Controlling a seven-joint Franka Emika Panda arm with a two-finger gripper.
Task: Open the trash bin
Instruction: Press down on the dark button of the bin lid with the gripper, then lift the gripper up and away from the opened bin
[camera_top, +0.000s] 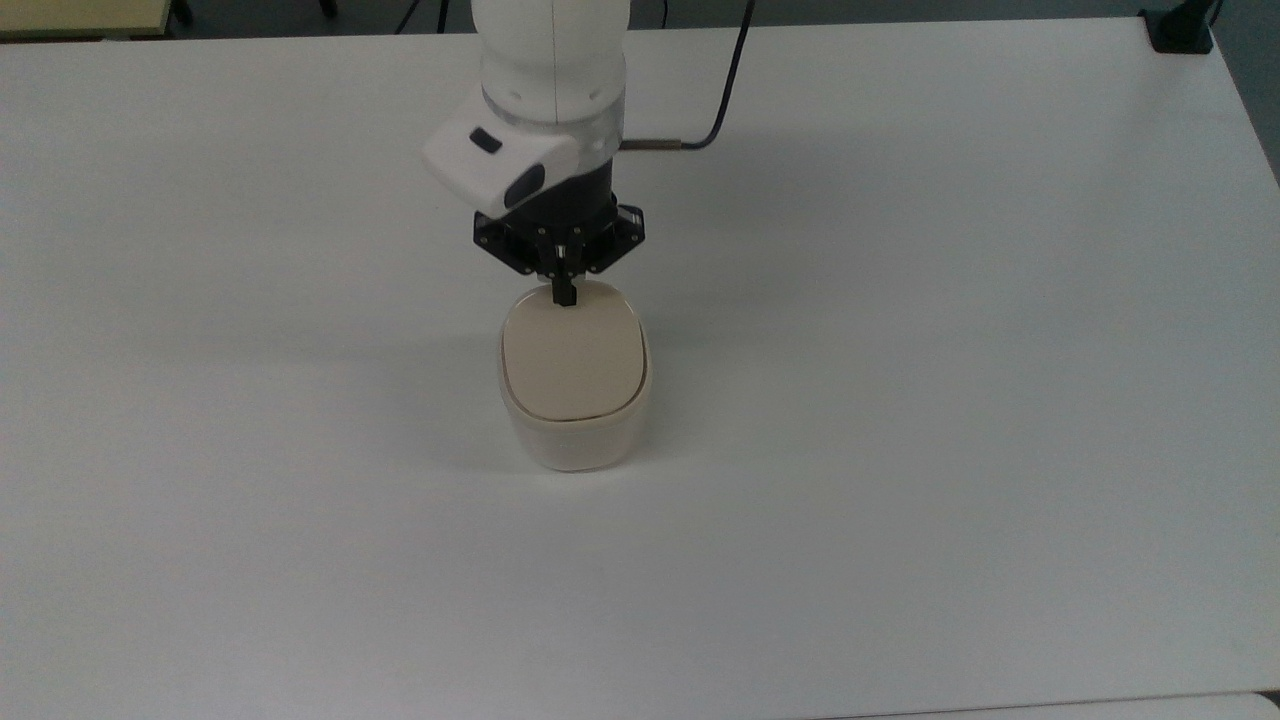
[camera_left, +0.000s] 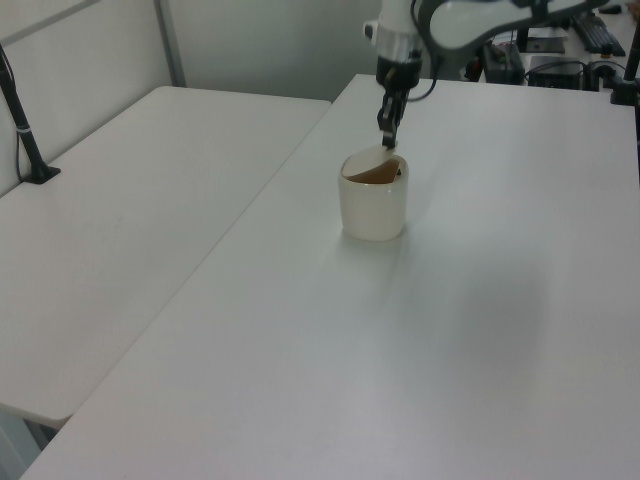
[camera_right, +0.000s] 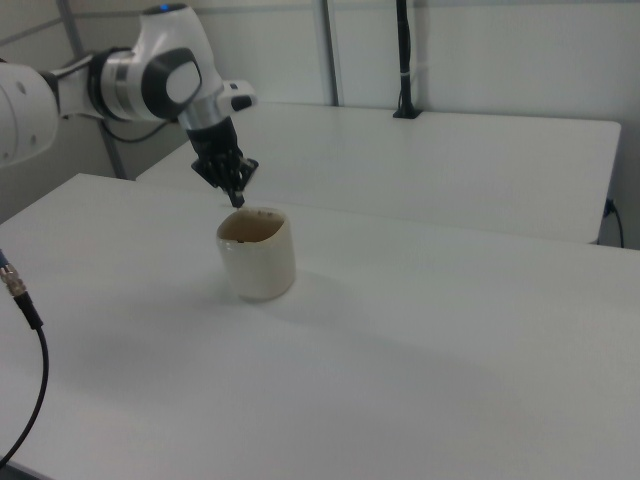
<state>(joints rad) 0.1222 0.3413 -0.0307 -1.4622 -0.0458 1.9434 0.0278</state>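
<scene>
The trash bin (camera_top: 573, 438) is a small cream-white rounded-square tub in the middle of the white table (camera_top: 950, 350). Its beige lid (camera_top: 571, 358) is tilted up at the edge nearest the arm. A brown gap shows under that edge in the left view, on the trash bin (camera_left: 373, 208). In the right view a dark opening shows at the top of the trash bin (camera_right: 258, 265). My gripper (camera_top: 565, 293) is shut, its black fingertips together, and points down just above the raised lid edge. The same gripper (camera_left: 386, 140) (camera_right: 238, 200) hangs a little clear of the rim.
A black cable (camera_top: 728, 85) loops off the arm at the back of the table. A second white table (camera_left: 130, 220) stands beside this one, with a black post (camera_left: 25, 130) clamped to its edge. Another cable (camera_right: 22, 300) hangs at the right view's lower left.
</scene>
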